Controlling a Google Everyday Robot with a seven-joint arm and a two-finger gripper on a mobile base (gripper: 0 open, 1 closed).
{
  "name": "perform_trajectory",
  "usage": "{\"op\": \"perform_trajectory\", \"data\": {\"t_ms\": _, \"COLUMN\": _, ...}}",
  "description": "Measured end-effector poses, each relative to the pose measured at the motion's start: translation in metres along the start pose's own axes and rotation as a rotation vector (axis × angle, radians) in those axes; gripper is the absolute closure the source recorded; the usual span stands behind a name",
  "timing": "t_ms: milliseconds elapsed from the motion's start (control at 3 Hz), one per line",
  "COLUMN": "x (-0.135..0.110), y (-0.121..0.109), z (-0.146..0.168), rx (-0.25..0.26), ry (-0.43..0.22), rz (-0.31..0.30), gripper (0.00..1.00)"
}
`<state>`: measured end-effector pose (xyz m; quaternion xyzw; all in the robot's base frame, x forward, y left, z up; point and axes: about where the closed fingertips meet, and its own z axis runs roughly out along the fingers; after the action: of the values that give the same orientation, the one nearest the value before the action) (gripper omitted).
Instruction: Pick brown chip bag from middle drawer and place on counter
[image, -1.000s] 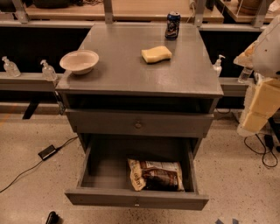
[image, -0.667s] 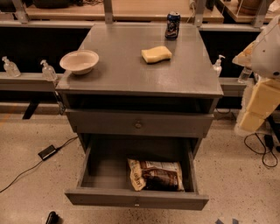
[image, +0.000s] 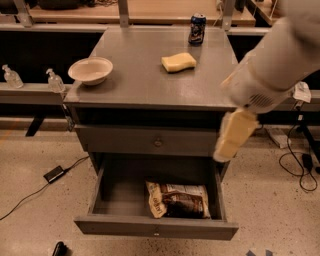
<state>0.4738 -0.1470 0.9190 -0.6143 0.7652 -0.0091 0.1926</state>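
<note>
The brown chip bag (image: 177, 200) lies flat in the open middle drawer (image: 120, 195), right of centre, its cream end pointing left. The drawer is pulled out at the bottom of the grey cabinet. The counter (image: 140, 80) is the cabinet's grey top. My white arm comes in from the upper right. My gripper (image: 234, 136), a cream-coloured part, hangs at the cabinet's right front corner, above and to the right of the bag and apart from it.
On the counter are a yellow sponge (image: 178, 62), a white bowl (image: 90, 70) and a soda can (image: 197, 28). A closed drawer with a ring pull (image: 158, 142) sits above the open one. Two clear bottles (image: 55, 80) stand at the left. A cable and adapter (image: 54, 174) lie on the floor.
My arm and gripper have swung in from the right edge to the cabinet's right front corner. The bag and the drawer have not moved.
</note>
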Motion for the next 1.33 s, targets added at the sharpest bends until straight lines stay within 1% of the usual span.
{"op": "perform_trajectory", "data": {"t_ms": 333, "x": -0.038, "y": 0.014, "z": 0.097, "rx": -0.044, "ry": -0.004, "rz": -0.028, "gripper": 0.0}}
{"op": "perform_trajectory", "data": {"t_ms": 667, "x": -0.062, "y": 0.029, "z": 0.185, "rx": -0.082, "ry": -0.004, "rz": -0.021, "gripper": 0.0}}
{"op": "perform_trajectory", "data": {"t_ms": 1000, "x": -0.062, "y": 0.029, "z": 0.185, "rx": -0.082, "ry": -0.004, "rz": -0.021, "gripper": 0.0}}
{"op": "perform_trajectory", "data": {"t_ms": 1333, "x": -0.043, "y": 0.03, "z": 0.215, "rx": -0.085, "ry": -0.038, "rz": -0.019, "gripper": 0.0}}
